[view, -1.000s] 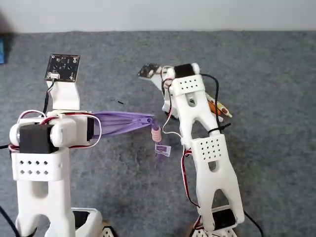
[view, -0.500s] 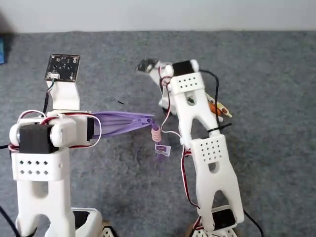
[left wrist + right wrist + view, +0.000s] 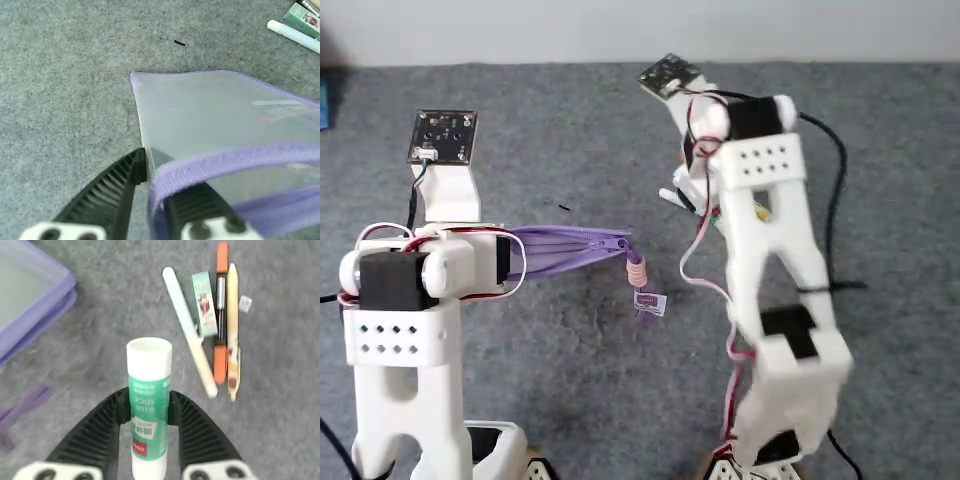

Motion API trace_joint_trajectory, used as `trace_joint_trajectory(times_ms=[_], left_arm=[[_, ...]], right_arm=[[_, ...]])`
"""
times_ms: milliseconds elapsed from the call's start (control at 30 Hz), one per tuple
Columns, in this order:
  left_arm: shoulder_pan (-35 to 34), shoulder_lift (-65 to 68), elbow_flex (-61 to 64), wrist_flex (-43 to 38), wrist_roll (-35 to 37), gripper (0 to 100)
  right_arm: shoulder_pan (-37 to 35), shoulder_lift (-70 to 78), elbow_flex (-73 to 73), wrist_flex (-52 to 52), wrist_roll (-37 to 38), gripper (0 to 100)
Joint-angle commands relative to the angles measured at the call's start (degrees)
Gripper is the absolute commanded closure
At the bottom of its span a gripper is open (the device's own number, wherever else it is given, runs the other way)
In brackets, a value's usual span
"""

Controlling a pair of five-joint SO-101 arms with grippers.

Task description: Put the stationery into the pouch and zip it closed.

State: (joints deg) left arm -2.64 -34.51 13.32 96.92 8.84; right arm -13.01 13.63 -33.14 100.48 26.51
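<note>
Grey felt covers the worktop. Left of centre sits the purple-edged translucent pouch, its contents too faint to tell. The left arm stands near left, and the left pincer is clamped narrow on the pouch's zip edge. The right arm stretches far; the right pincer grips a green-and-white glue stick above the worktop, near loose pens.
</note>
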Motion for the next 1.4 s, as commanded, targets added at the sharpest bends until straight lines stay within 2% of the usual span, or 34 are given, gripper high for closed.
trace_joint_trajectory(times_ms=[0, 267, 367, 500, 700, 833, 967, 1267, 1367], left_arm=[[0.44, 0.35, -1.63, -0.97, 0.79, 99], [0.44, 0.44, -1.63, -0.97, 0.79, 99], [0.44, 0.44, -1.63, -0.97, 0.79, 99], [0.44, 0.44, -1.63, -0.97, 0.79, 99], [0.44, 0.44, -1.63, -0.97, 0.79, 99], [0.44, 0.44, -1.63, -0.97, 0.79, 99], [0.44, 0.44, -1.63, -0.97, 0.79, 99], [0.44, 0.44, -1.63, -0.97, 0.79, 99], [0.44, 0.44, -1.63, -0.97, 0.79, 99]], right_arm=[[-0.04, -16.31, 7.56, 2.42, -2.73, 99.0], [-4.0, -36.7, 16.18, 2.24, -5.36, 99.1], [-7.34, -41.63, 17.85, 2.07, -12.92, 99.1], [-11.12, -46.11, 18.37, -2.24, -27.08, 99.1], [-19.12, -48.66, 19.87, -7.96, -37.54, 99.1], [-25.63, -49.19, 19.96, -14.64, -40.53, 99.1], [-28.79, -48.57, 21.54, -23.78, -44.04, 99.0], [-33.01, -55.08, 41.49, -48.13, -43.6, 99.0], [-33.98, -60.79, 52.4, -55.43, -40.0, 99.0]])
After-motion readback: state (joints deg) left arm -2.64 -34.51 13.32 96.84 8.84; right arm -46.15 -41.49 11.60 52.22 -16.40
